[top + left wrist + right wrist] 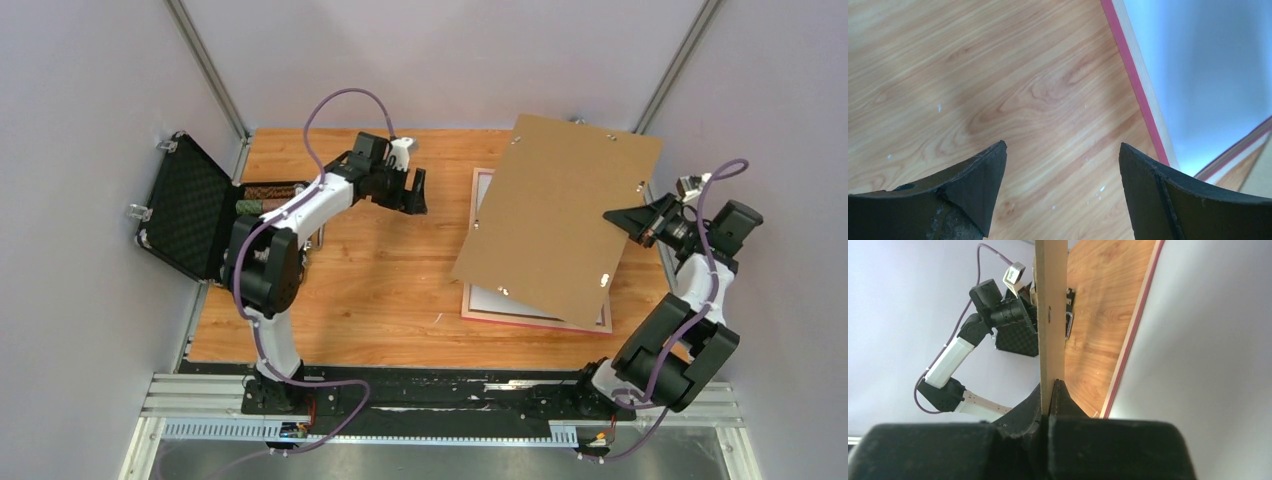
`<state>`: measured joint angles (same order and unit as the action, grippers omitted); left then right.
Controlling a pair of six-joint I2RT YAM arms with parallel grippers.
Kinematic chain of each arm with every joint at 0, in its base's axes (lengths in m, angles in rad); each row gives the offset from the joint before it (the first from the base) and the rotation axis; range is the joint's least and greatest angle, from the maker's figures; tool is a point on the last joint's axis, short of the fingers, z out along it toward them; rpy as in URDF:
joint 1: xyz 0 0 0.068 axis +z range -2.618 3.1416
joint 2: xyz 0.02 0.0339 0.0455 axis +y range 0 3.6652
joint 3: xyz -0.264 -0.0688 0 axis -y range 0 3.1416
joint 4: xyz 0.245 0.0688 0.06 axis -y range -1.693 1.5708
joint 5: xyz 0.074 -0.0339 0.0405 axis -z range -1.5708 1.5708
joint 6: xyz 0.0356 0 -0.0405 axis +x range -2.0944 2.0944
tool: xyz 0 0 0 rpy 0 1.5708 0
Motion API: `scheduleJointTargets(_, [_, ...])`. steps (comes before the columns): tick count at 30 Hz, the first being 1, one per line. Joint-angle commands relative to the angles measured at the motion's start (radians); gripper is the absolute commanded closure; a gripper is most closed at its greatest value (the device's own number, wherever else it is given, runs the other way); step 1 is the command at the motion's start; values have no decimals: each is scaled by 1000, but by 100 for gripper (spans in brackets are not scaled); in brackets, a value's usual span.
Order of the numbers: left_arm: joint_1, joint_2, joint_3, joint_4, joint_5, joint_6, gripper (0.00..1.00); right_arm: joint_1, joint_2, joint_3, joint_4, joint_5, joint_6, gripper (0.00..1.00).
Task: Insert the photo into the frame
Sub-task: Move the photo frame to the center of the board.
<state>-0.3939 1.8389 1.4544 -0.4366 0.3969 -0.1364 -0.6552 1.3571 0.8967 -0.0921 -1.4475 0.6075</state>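
Right of centre on the desk (380, 290), the frame (476, 200) is laid flat. A pale sheet inside it, judged to be the photo (1208, 75), appears seated. Above both, a brown backing board (555, 215) is held tilted, clamped by the right pincer (625, 222). The left pincer (412, 190), spread and empty, is poised at upper centre. Judged outstanding: fitting the board.

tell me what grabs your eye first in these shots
The big brown backing board hangs tilted in mid-air right of centre, pinched at its right edge by the right gripper. Beneath it the pink frame lies flat on the wooden table. The left gripper hovers open over bare wood just left of the frame.
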Motion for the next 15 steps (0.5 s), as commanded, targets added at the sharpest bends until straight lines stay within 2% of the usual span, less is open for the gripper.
scheduleJointTargets(1, [-64,85,142,-13,-68,-60,11,-120,-44,16,-133,-175,-148,100])
scheduleJointTargets(6, [-133,226,271,-83,-91,-113,18,-234,-45,18,-234,-196,-264,100])
scheduleJointTargets(15, [-262,385,440,-143,-164,-163,27,-331,-19,14,-330,-244,-363,100])
